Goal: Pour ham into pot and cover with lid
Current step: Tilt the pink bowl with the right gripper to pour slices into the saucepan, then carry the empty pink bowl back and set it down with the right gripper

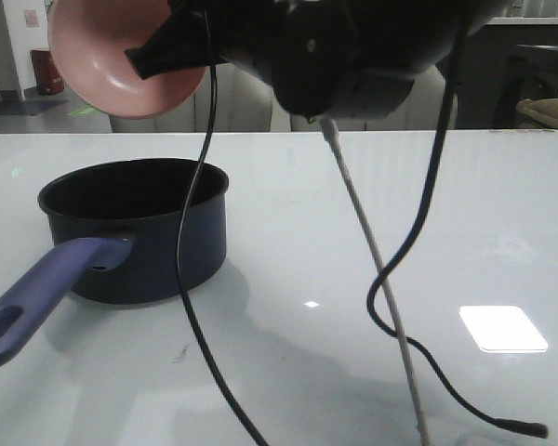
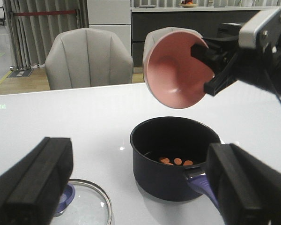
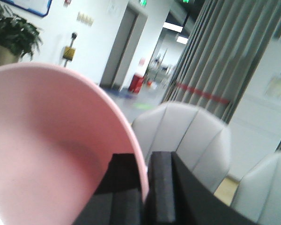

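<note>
The dark navy pot (image 1: 135,228) stands on the white table at the left, its purple-blue handle (image 1: 37,293) pointing to the front left. Several orange ham pieces (image 2: 177,161) lie on the pot's black bottom (image 2: 175,140). My right gripper (image 1: 144,58) is shut on the rim of the pink bowl (image 1: 112,56), held tipped on its side high above the pot; the bowl looks empty (image 3: 42,154). The glass lid (image 2: 86,206) with a blue knob (image 2: 65,199) lies on the table beside the pot. My left gripper (image 2: 138,187) is open and empty, above the lid and pot.
Three cables (image 1: 391,279) hang from the right arm and trail across the table's middle and front. Grey chairs (image 2: 86,56) stand behind the table's far edge.
</note>
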Controlling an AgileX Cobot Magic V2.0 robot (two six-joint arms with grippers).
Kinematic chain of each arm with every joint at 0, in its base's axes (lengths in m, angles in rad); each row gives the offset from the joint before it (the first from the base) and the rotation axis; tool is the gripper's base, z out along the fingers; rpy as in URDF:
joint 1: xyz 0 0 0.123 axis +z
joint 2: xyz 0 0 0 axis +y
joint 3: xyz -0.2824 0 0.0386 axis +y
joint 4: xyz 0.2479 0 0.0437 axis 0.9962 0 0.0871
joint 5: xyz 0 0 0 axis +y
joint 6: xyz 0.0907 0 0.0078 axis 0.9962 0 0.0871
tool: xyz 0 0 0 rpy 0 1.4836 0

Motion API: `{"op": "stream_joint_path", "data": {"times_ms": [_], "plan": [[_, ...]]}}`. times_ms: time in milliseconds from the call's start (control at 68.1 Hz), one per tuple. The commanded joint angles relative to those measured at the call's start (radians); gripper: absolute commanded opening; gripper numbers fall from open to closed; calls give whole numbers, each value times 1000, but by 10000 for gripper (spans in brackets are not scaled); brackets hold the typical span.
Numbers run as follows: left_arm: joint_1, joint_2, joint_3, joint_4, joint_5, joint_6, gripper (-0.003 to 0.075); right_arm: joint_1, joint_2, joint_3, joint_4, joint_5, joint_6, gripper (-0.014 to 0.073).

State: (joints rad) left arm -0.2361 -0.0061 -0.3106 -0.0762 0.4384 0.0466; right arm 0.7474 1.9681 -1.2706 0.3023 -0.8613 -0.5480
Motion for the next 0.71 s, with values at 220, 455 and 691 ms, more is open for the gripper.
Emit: {"op": "stream_joint_path", "data": {"times_ms": [220, 455, 691], "plan": [[-7, -16, -25, -8, -84, -4, 625, -62, -303, -25, 220, 530, 41, 130], [-7, -16, -25, -8, -84, -4, 625, -245, -416, -25, 251, 937, 41, 130], [-7, -16, -25, -8, -84, -4, 625, -485, -439, -24, 238, 1282, 42, 131]]}}
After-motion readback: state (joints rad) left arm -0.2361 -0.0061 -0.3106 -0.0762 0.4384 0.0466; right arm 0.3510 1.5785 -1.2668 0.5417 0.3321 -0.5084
